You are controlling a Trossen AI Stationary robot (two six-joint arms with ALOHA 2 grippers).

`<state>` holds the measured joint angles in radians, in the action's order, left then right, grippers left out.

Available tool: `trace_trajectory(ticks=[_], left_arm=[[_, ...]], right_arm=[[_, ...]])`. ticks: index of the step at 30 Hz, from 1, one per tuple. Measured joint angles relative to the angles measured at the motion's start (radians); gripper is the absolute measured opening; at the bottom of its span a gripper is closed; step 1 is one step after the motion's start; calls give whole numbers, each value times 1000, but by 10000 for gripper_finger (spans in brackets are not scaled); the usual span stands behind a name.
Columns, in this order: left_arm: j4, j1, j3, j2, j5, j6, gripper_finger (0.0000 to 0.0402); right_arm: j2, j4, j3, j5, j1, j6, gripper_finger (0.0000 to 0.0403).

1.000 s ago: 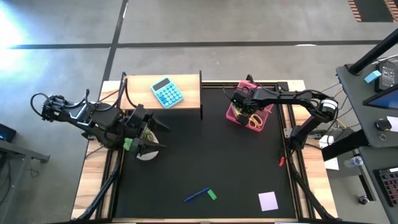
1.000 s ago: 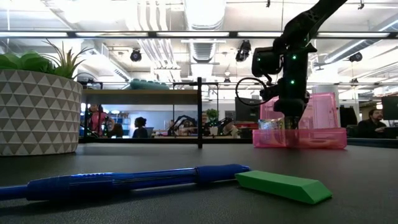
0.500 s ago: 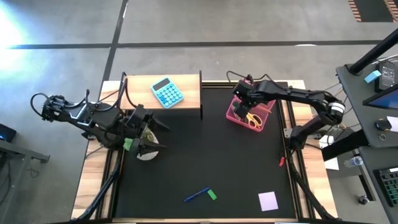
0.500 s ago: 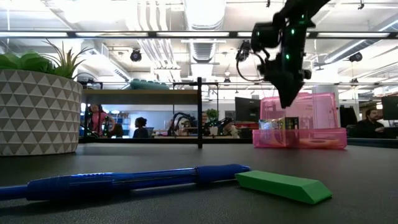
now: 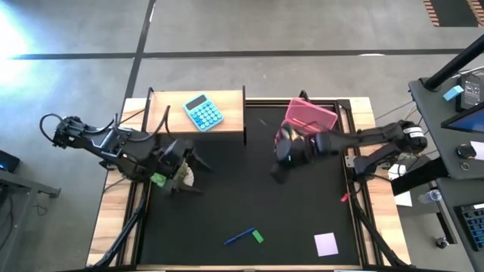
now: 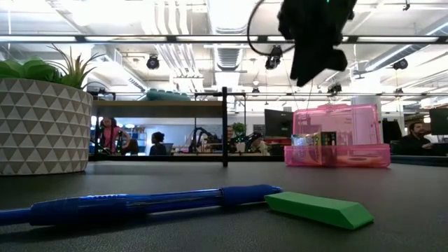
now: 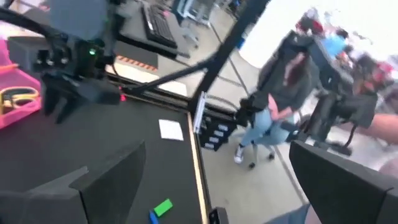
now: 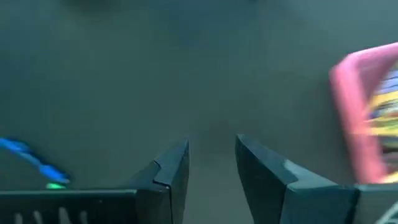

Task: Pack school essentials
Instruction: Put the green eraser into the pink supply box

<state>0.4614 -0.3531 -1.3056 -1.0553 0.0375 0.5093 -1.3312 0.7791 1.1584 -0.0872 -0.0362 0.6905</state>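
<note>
My right gripper (image 5: 284,153) hangs open and holds nothing, high above the mat just to the near-left of the pink box (image 5: 311,116); it shows at the top of the low view (image 6: 311,42). The box holds yellow-handled scissors (image 7: 15,98) and a small yellow box (image 6: 323,148). The blue pen (image 5: 240,236) and the green eraser (image 5: 258,236) lie flat, side by side, near the near edge. The lilac note pad (image 5: 326,243) lies flat to their right. My left gripper (image 5: 184,169) waits wide open over the potted plant (image 6: 42,126).
A blue calculator (image 5: 203,112) lies on a wooden block (image 5: 227,115) at the far edge. A small red thing (image 5: 342,196) lies by the mat's right rim. The black mat (image 5: 249,189) is bare between the pink box and the pen. People sit in the room behind.
My right gripper has risen out of the pink box and swung toward the near edge, and now hangs over the mat beside the box. The box and its contents stayed put. My left arm has shifted slightly over the plant.
</note>
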Motion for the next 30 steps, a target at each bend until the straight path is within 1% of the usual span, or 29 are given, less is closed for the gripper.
trace_trajectory(ticks=[6, 8, 11, 14, 16, 20, 23, 25, 30], left_arm=[[27, 0, 0, -23, -6, -19, 380], [40, 0, 0, -29, -6, -5, 380], [58, 0, 2, -35, -5, 55, 380], [55, -1, 2, -40, -5, 61, 380], [53, -1, 2, -43, -4, 80, 380], [54, -1, 2, -46, 16, 109, 380], [54, -1, 3, -48, 25, 182, 380], [54, 0, 3, -48, 25, 193, 380], [54, -2, 3, -47, 25, 242, 380]], right_arm=[[-61, -103, 0, -118, -208, 259, 130], [-91, -124, 0, -125, -257, 334, 130], [-146, -135, 8, -116, -315, 431, 130], [-205, -135, 43, -93, -353, 471, 134], [-243, -137, 74, -69, -372, 489, 144], [-328, -132, 158, -21, -408, 489, 178], [-387, -104, 238, -9, -430, 528, 203], [-424, -71, 290, -6, -444, 550, 214], [-516, 24, 412, -8, -470, 606, 221]])
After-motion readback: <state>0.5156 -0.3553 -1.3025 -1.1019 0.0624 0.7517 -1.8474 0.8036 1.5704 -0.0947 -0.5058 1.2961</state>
